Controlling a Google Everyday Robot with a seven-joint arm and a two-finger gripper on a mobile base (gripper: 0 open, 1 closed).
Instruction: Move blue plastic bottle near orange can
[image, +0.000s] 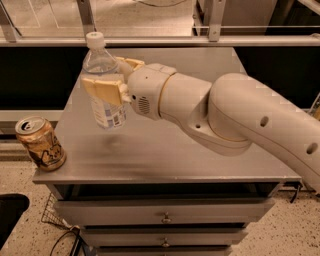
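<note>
Right, gripper (106, 76) hangs over the left part of the grey table (170, 150), w/ its tan fingers (102, 91) closed tight on the blue plastic bottle (108, 112), one in front & one behind, approx mid-body. Bottle's upright, white cap on top, base off the surface w/ a faint shadow below. Orange can (41, 144) stands at the front-left corner, close to the edge; bottle is near it but apart, further back & right. White arm (240, 115) comes in from the right. Drawers (165, 217) under the tabletop.
</note>
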